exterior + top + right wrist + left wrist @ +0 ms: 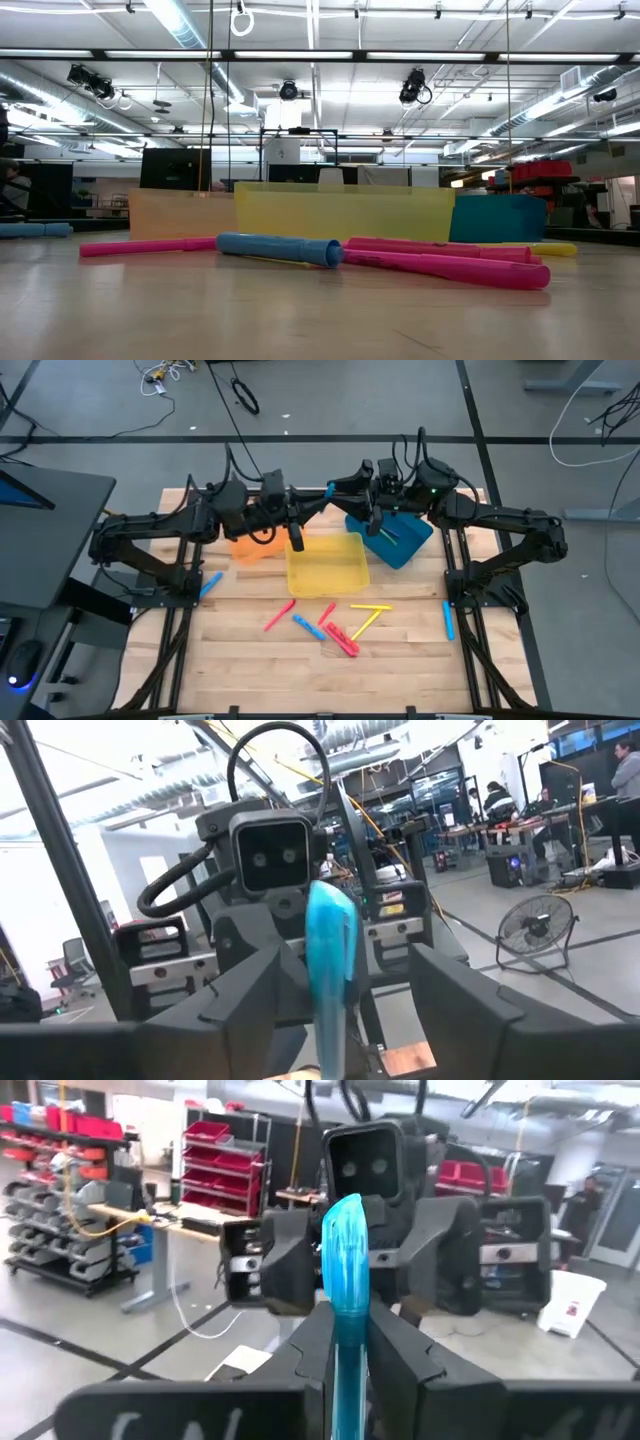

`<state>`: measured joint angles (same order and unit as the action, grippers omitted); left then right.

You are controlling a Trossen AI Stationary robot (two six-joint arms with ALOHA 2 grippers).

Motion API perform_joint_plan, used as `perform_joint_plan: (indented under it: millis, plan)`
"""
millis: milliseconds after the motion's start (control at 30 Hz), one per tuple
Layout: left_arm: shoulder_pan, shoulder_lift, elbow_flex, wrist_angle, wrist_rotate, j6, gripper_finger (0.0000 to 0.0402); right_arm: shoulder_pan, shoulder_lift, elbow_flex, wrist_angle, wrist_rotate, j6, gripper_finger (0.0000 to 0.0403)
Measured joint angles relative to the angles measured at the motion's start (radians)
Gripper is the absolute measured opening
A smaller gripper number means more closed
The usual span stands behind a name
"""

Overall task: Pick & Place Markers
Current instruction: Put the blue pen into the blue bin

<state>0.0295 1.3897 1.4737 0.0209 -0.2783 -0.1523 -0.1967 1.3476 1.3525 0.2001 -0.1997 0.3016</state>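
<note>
My two grippers meet nose to nose high above the trays. My left gripper (312, 502) (345, 1335) is shut on a blue marker (330, 489) (345, 1270) that sticks out toward my right arm. My right gripper (347, 492) (345, 960) is open. Its fingers stand on either side of the marker's free end (330, 945), with a gap on each side. More markers in pink (280, 616), blue (305, 625) and yellow (370, 607) lie flat on the wooden table (250, 660). My left gripper pinches the blue marker's near part (346, 1350) between its two fingers. The marker lies along the fingers and juts out past their tips. The fingers come about level from the table's left. The marker is lifted clear of the table, roughly level.
An orange tray (250, 550), a yellow tray (327, 565) and a blue tray (400, 540) stand in a row at the far side, under the arms. Single blue markers lie near the left edge (210, 582) and near the right edge (448, 620).
</note>
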Motion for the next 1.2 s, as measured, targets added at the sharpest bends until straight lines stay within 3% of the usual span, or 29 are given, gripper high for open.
perform_joint_plan:
  millis: [267, 733, 1200]
  plan:
    - [0.002, 0.005, 0.0, -0.003, 0.015, -0.012, 0.0048, 0.0, 0.0, 0.0, 0.0, 0.0, -0.001, 0.0182]
    - [0.003, 0.005, 0.0, -0.002, 0.01, -0.013, 0.0048, -0.003, 0.0, 0.0, 0.0, -0.002, -0.023, 0.004]
    - [0.002, 0.005, 0.0, -0.003, -0.029, -0.019, 0.0048, -0.003, 0.0, 0.0, -0.001, 0.0, -0.023, 0.0044]
